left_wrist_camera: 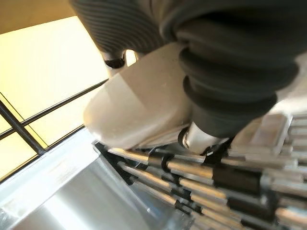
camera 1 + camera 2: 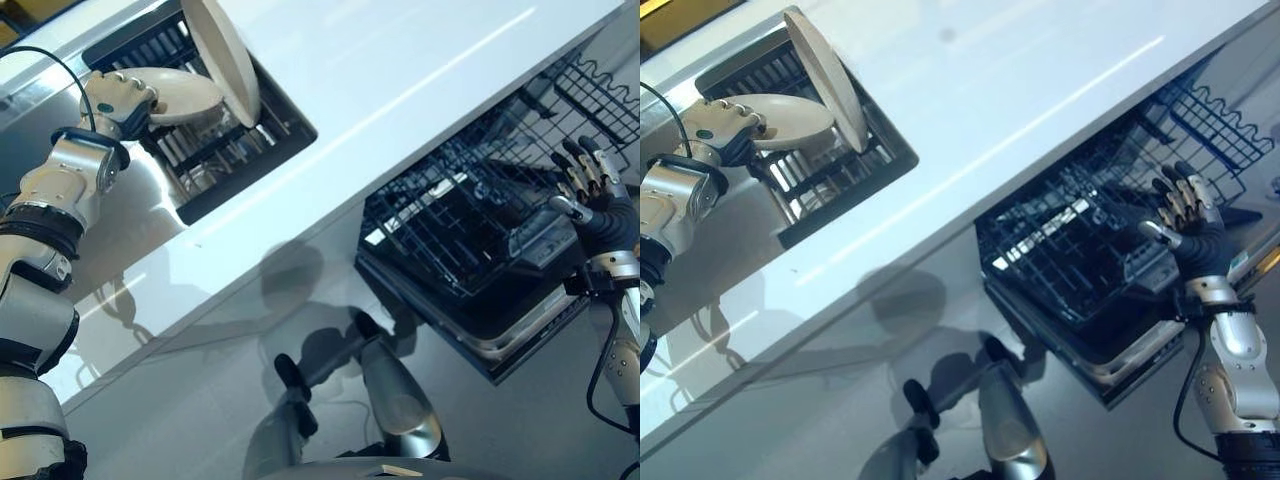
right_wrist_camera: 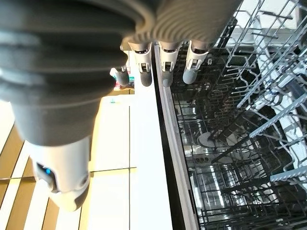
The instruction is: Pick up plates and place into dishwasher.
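Observation:
My left hand (image 2: 120,98) is shut on the rim of a cream plate (image 2: 187,95), holding it nearly flat just above the dark drying rack (image 2: 240,150) in the sink. The wrist view shows that plate (image 1: 136,108) close over the rack's bars (image 1: 216,184). A second cream plate (image 2: 224,55) stands on edge in the rack, right beside the held one. At the right, the pulled-out dishwasher rack (image 2: 460,220) of black wire looks empty. My right hand (image 2: 592,195) hovers over its outer end, with its fingers (image 3: 163,67) straight and holding nothing.
A white counter (image 2: 400,70) runs between the sink and the dishwasher. The steel sink basin (image 2: 140,225) lies to the left of the drying rack. The open dishwasher door (image 2: 500,345) juts out below the wire rack.

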You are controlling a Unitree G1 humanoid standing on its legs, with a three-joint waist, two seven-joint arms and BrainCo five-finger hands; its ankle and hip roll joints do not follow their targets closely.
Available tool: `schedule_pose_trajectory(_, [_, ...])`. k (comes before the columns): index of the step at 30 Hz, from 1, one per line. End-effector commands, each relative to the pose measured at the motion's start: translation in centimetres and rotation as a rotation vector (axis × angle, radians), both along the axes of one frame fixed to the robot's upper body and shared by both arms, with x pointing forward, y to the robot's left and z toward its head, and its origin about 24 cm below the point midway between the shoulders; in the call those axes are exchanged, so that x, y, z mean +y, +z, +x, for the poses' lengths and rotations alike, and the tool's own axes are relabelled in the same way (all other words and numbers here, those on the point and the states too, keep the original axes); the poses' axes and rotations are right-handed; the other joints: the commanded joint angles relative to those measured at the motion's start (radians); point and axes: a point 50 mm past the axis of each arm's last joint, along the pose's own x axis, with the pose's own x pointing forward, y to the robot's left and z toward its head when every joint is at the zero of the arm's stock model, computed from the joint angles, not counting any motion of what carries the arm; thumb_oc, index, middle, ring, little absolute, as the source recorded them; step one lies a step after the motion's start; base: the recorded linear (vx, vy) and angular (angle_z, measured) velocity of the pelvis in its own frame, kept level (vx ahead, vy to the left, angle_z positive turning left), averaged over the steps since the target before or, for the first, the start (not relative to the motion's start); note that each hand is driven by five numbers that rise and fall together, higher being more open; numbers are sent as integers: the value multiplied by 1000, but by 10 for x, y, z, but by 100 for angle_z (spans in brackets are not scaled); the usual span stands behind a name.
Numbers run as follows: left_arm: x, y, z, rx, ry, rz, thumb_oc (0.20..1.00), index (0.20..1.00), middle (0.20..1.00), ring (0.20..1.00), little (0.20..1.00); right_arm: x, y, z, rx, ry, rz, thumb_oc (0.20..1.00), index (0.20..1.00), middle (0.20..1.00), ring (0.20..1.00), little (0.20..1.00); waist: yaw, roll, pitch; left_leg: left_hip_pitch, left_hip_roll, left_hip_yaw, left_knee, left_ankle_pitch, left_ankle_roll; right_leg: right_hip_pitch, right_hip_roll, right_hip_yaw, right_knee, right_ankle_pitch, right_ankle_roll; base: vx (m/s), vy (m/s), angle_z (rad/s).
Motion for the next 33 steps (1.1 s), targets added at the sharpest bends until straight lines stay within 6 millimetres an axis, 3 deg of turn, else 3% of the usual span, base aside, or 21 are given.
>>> schedule_pose_trajectory(1, [16,40,-19,-229,-46,-109,200,200,200,200,200,5,19,-7,-153,23,17,1000,1000,1000,1000,1000,2,-44,-82,-47,40,-8,91,-95,1,-5,-41,-14,-57,7,35,39,17,6])
schedule_pose_trajectory(12, [11,43,-38,-228,-217,-222,200,200,200,200,200,0,5,-16,-98,7,20,1000,1000,1000,1000,1000,31,-20,-173,55,23,-2,48,-120,11,110,-63,-30,-122,-3,56,27,15,2])
schedule_pose_trajectory(16, [14,39,-47,-297,-304,-441,200,200,200,200,200,1,-4,-21,-99,-30,25,1000,1000,1000,1000,1000,47,-19,-217,104,12,-3,20,-133,22,164,-65,-28,-159,-3,66,38,-15,0])
schedule_pose_trajectory(19, [7,20,-54,-333,-434,-680,200,200,200,200,200,6,-11,-26,-108,-53,29,1000,1000,1000,1000,1000,61,-22,-258,135,6,-5,7,-146,29,197,-65,-28,-186,0,73,32,-49,5])
schedule_pose_trajectory(26, [-49,-43,-79,-210,-829,-1279,200,200,200,200,200,27,-21,-26,-142,-82,57,1000,1000,1000,1000,1000,107,-45,-333,193,-7,-14,-9,-174,42,255,-65,-45,-230,11,81,-10,-38,5])
schedule_pose_trajectory(33, [-99,-75,-104,19,-1156,-1756,200,200,200,200,200,38,-24,-27,-155,-83,95,1000,1000,1000,1000,1000,131,-55,-371,230,-16,-25,-40,-178,50,278,-56,-53,-252,31,87,-48,-30,3])
